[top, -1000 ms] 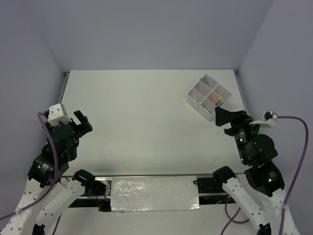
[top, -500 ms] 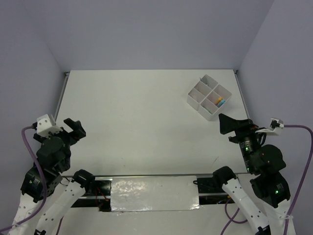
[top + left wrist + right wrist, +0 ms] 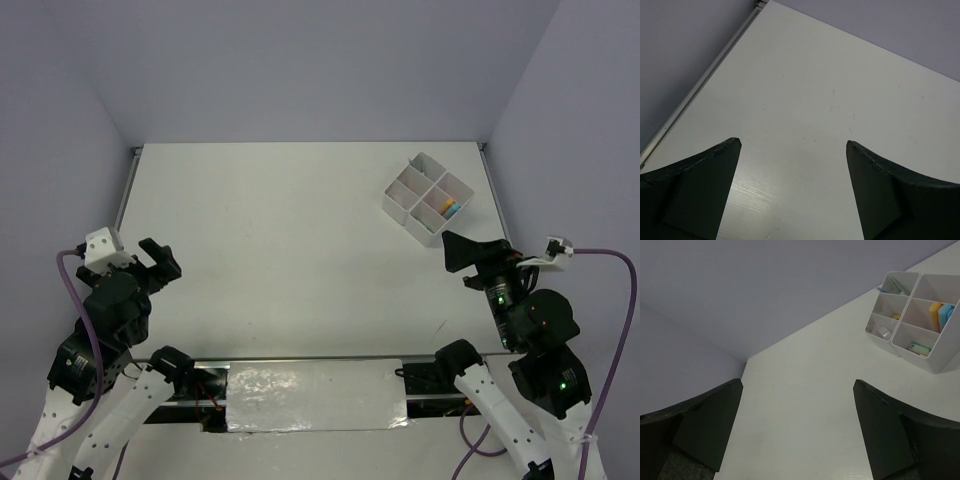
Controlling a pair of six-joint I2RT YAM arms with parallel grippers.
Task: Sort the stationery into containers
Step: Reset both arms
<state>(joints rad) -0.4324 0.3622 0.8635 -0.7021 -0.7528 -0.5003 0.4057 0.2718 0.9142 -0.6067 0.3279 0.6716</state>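
White tray (image 3: 401, 212) at the table's (image 3: 290, 240) far right corner holds the stationery (image 3: 938, 314), just beyond the nearer right gripper (image 3: 797, 384). It and the left gripper (image 3: 792, 143) stand spread, empty.

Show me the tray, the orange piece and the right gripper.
tray (image 3: 405, 218): top external view, on its near outer wall.
orange piece (image 3: 934, 310): right wrist view, on its flat face.
right gripper (image 3: 798, 383): right wrist view, midway between its open fingertips.
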